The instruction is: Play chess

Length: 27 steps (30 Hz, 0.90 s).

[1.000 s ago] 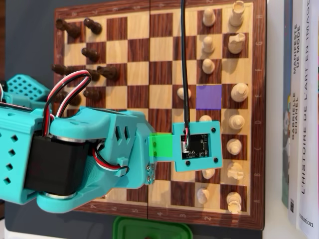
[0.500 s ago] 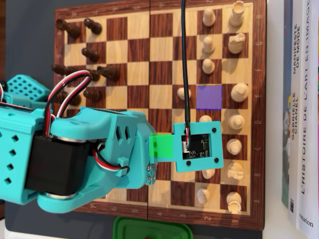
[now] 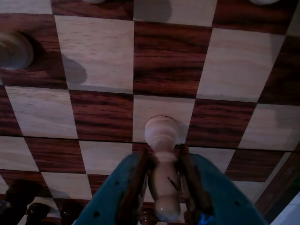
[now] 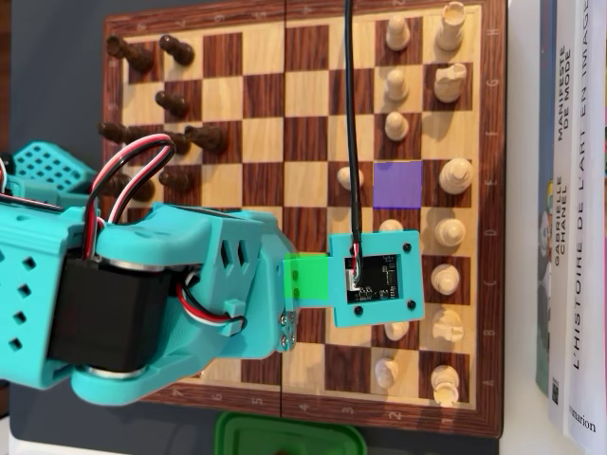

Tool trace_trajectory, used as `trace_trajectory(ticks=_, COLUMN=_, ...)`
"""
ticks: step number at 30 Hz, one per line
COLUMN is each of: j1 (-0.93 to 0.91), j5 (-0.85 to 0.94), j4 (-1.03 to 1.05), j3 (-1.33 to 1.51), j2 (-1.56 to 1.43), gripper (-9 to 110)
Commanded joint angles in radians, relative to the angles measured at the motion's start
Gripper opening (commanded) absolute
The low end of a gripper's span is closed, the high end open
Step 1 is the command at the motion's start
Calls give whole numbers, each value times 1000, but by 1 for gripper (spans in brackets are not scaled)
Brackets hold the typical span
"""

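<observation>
In the wrist view my teal gripper (image 3: 162, 153) is shut on a pale chess piece (image 3: 161, 133). Its wide base sits at a light square of the chessboard (image 3: 98, 51), and its rounded head lies between my fingers (image 3: 140, 173). Whether the base touches the board I cannot tell. In the overhead view my arm (image 4: 161, 294) covers the lower left of the chessboard (image 4: 308, 142), and the jaws are hidden under the gripper body, left of the wrist camera module (image 4: 375, 280). A green marked square (image 4: 305, 280) lies beside the module and a purple marked square (image 4: 396, 183) above it.
Pale pieces (image 4: 455, 175) stand in the right columns and dark pieces (image 4: 175, 100) at the left. One pale pawn (image 4: 349, 177) stands left of the purple square. Books (image 4: 569, 209) lie right of the board. A green container (image 4: 289, 436) sits at the near edge.
</observation>
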<state>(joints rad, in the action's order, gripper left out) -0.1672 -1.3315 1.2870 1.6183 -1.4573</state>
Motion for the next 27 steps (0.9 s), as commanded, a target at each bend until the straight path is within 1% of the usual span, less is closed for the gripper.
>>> trace_trajectory(ticks=1, j1=2, j5=3, j4=9, j3=-38, j2=-8, gripper=11)
trace_trajectory(ticks=6, j1=6, j5=3, j4=5, j3=-38, j2=-9, gripper=15)
trace_trajectory(ticks=13, j1=6, j5=3, j4=9, j3=-35, j2=-83, gripper=15)
trace_trajectory(ticks=22, j1=12, j5=3, j4=9, j3=-35, j2=-103, gripper=15)
trace_trajectory(ticks=27, j1=12, j5=3, j4=11, j3=-18, j2=-219, gripper=15)
